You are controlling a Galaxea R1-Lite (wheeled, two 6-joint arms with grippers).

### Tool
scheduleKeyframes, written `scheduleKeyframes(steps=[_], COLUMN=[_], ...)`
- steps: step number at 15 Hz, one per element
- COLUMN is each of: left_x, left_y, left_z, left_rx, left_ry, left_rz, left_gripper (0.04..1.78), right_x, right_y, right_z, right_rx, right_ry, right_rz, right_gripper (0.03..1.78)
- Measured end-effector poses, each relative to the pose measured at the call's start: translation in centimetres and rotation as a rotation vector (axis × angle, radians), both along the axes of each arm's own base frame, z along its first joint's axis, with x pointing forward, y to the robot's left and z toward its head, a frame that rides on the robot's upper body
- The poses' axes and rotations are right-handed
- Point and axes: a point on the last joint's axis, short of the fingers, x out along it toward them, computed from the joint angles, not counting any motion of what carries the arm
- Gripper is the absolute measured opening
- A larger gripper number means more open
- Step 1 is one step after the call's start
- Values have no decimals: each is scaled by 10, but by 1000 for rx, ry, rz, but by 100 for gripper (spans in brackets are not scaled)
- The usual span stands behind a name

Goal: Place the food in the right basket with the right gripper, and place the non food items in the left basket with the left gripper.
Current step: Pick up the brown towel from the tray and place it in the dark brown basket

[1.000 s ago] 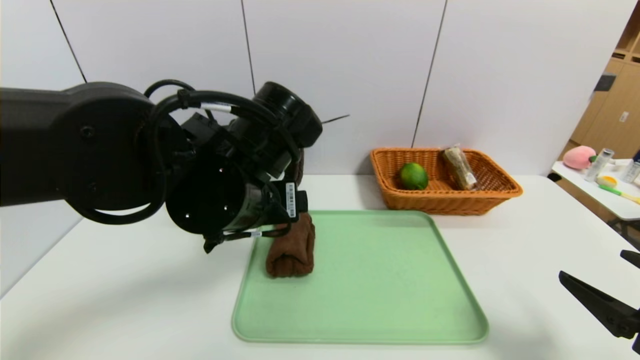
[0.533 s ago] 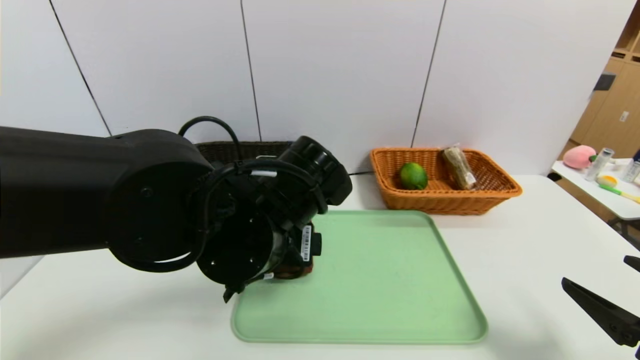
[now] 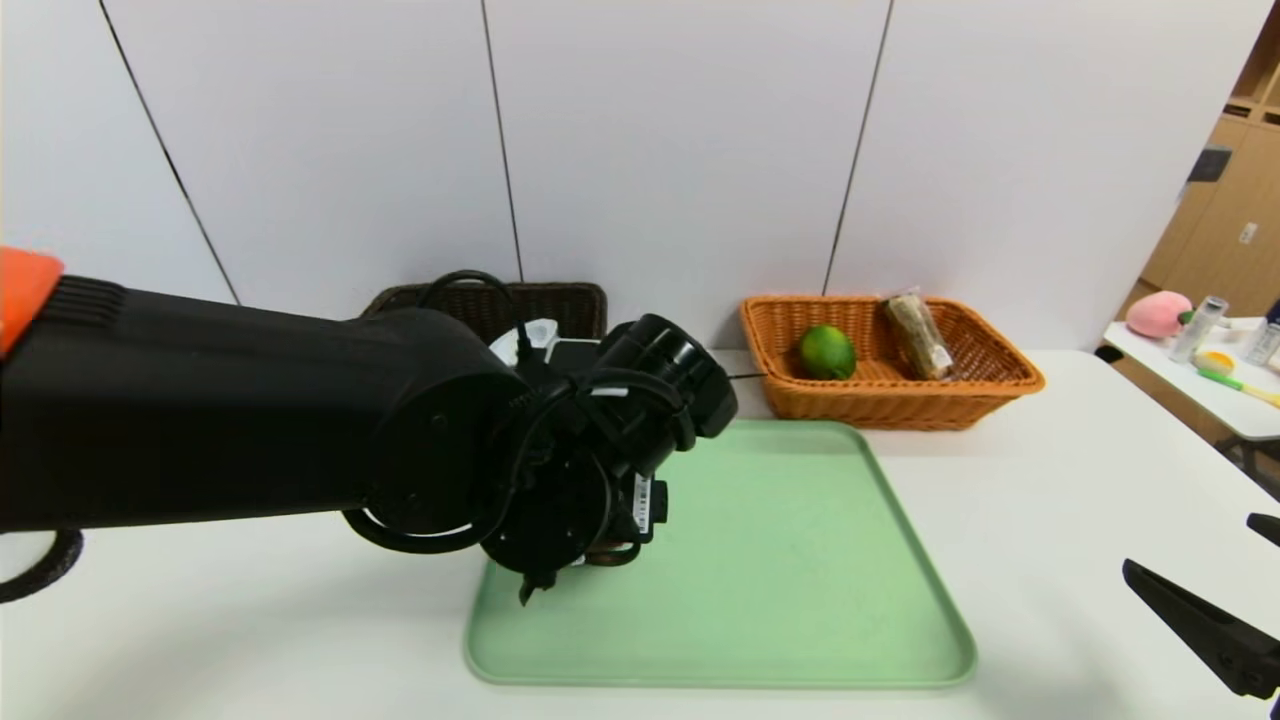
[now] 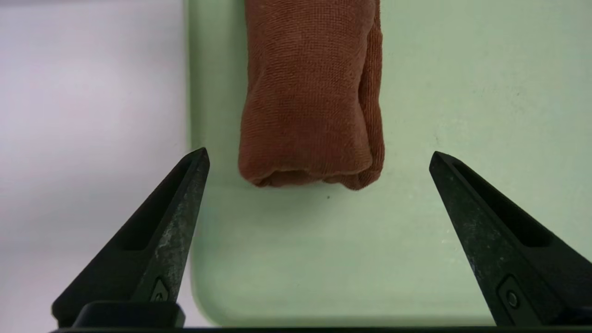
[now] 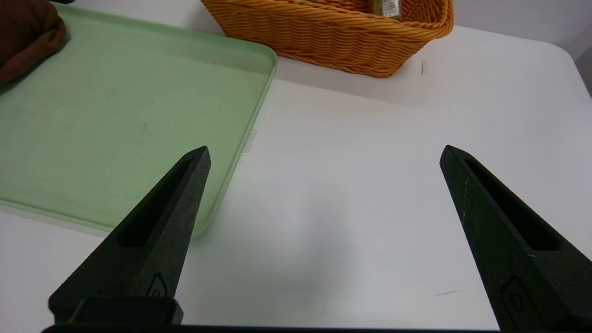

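The left gripper (image 4: 319,157) hangs over the left side of the green tray (image 3: 800,600), its two fingers spread wide and holding nothing. In the left wrist view a rolled brown cloth (image 4: 312,92) lies on the tray close to the tray's left edge, with its near end just beyond the fingertips and roughly centred between them; nothing touches it. In the head view the left arm (image 3: 250,410) covers that part of the tray and hides the cloth. Behind the arm stands a dark brown basket (image 3: 520,305) against the wall. To the right of it sits an orange basket (image 3: 890,400) with a lime (image 3: 827,352) and a wrapped snack (image 3: 918,335) inside. The right gripper (image 5: 323,152) stays low over the white table (image 3: 1050,480), to the right of the tray and apart from it, fingers spread wide and empty.
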Motion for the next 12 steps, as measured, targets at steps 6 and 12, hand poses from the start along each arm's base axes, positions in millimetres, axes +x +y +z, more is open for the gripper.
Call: scheduleKeyframes(steps=[6,12], left_x=[12,29], left_y=[-13,-13], left_z=[-25,-42], left_rx=[34,58], left_ry=[13,23], left_rz=[-3,21], left_gripper=[169,169], right_x=[-1,-2], right_y=[0,0], right_z=[-3,-5], right_rx=[2,4], right_ry=[10,16], right_rz=[-2,-2], right_gripper=[171,171])
